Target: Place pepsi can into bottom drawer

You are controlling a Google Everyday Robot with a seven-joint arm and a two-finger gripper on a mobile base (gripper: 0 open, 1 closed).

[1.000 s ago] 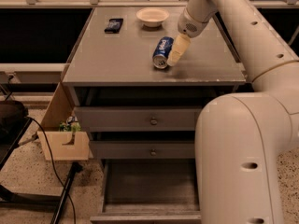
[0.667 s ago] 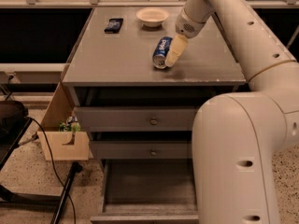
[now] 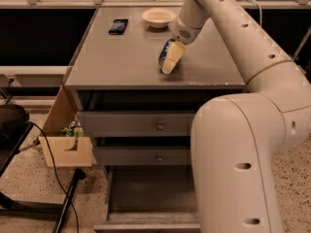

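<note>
The pepsi can (image 3: 164,49) is blue and lies tilted on the grey cabinet top (image 3: 121,57), near the front edge right of the middle. My gripper (image 3: 171,61) reaches down from the arm at the upper right and sits right at the can, covering most of it from the front. Only the can's upper left part shows. The bottom drawer (image 3: 146,191) stands pulled open below the cabinet, its plain grey inside bare.
A white bowl (image 3: 158,17) and a flat dark phone-like object (image 3: 118,25) sit at the back of the top. Two shallower drawers with round knobs (image 3: 159,126) are closed. My arm's bulk fills the lower right. A wooden box (image 3: 68,149) and cables stand at the left.
The gripper has moved further over the can, which shows less than before. The can stays on the cabinet top.
</note>
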